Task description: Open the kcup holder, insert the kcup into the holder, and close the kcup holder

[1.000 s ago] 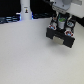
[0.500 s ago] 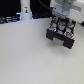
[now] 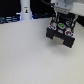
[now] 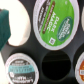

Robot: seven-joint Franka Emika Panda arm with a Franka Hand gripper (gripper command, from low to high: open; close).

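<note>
The kcup holder [image 3: 60,36] is a black box at the exterior view's right, with its pod tray showing colourful lids on top. My gripper [image 3: 61,18] hangs right over that tray; the fingers are blurred. In the wrist view I look straight down on the tray [image 4: 35,50]. It holds a green-lidded pod [image 4: 55,22], a teal-and-white pod [image 4: 20,67] and an orange-edged pod [image 4: 80,65]. One round slot [image 4: 56,67] is empty. A dark green shape [image 4: 4,25] lies over a white round form [image 4: 19,25]; I cannot tell if it is the kcup.
A white bottle-like object [image 3: 25,11] stands at the back, toward the exterior view's left. The white tabletop [image 3: 30,55] spreads in front of the holder. Dark clutter lines the back edge.
</note>
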